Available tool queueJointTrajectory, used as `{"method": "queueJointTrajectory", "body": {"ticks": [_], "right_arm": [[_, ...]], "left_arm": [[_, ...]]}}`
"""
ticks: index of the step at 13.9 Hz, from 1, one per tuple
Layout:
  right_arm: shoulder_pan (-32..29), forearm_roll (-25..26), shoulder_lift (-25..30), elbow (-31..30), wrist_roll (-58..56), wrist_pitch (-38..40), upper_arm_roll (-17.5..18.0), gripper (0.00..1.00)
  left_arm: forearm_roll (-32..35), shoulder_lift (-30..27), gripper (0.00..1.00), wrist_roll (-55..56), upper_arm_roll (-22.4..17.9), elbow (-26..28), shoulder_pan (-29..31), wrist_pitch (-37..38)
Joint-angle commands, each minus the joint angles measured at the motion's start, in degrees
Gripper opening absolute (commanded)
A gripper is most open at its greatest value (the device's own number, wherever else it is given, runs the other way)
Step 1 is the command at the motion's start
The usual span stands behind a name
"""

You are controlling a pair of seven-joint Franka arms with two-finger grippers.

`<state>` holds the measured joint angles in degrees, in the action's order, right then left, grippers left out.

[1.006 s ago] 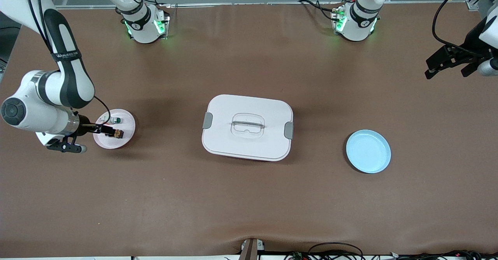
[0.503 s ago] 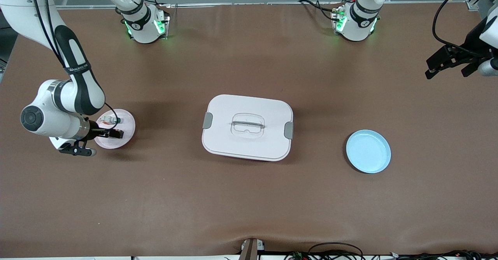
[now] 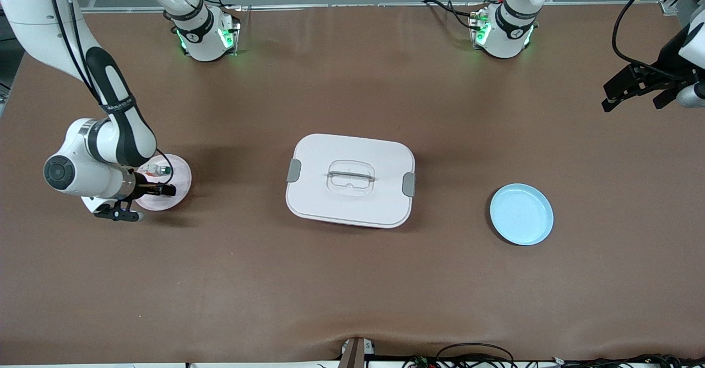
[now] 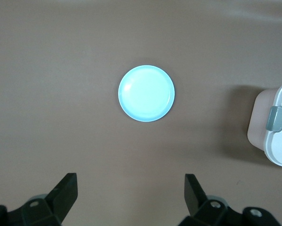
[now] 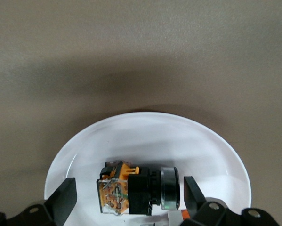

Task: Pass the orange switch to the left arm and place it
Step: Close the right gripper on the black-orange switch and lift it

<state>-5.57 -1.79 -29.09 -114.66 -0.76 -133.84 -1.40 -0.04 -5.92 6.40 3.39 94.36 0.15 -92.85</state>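
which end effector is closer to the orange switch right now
Right. The right end effector is open, down at the pink plate with the orange switch between its fingers. The left end effector, open, waits above the table edge at the left arm's end.

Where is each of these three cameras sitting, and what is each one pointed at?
Front view: high across the table, facing both arm bases; the box lies mid-table, and both arms show.
Left wrist view: on the left arm, looking down on the blue plate; the open left gripper shows.
Right wrist view: on the right arm, close over the white plate holding the orange switch; the open right gripper shows.
Shared: front and left wrist views both show the blue plate and box.
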Motion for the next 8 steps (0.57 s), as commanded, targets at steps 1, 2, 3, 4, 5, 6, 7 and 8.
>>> {"method": "queueJointTrajectory", "body": {"ticks": [1,2,3,4,5,6,7,8], "right_arm": [[-1.11,1.00,0.27,-1.70,-0.56,-1.69,0.70,1.00],[-1.11,1.09,0.27,-1.71,-0.56,-1.69,0.70,1.00],[-1.11,1.09,0.27,-2.14,-0.56,-1.69,0.70,1.00],[-1.11,1.00,0.27,-2.23,-0.56,-1.69,0.70,1.00],[-1.20,1.09,0.27,-2.23,-0.65,-1.69,0.70,1.00],[-1.20,1.09,0.27,-2.23,-0.65,-1.69,0.70,1.00],[-1.29,1.09,0.27,-2.32,-0.65,-1.60,0.70,1.00],[-1.29,1.09,0.27,-2.32,-0.65,-1.60,0.70,1.00]], "left_arm": [[-1.11,-0.06,1.00,-0.78,0.12,-0.75,0.37,0.91],[-1.11,-0.06,1.00,-0.78,0.12,-0.75,0.37,0.91],[-1.11,-0.06,1.00,-0.78,0.12,-0.75,0.29,0.91],[-1.11,-0.06,1.00,-0.78,0.21,-0.75,0.29,0.91],[-1.11,-0.15,1.00,-0.78,0.21,-0.75,0.29,0.91],[-1.11,-0.15,1.00,-0.69,0.30,-0.75,0.29,0.91],[-1.11,-0.15,1.00,-0.69,0.39,-0.75,0.20,0.91],[-1.11,-0.15,1.00,-0.69,0.47,-0.75,0.20,0.91]]}}
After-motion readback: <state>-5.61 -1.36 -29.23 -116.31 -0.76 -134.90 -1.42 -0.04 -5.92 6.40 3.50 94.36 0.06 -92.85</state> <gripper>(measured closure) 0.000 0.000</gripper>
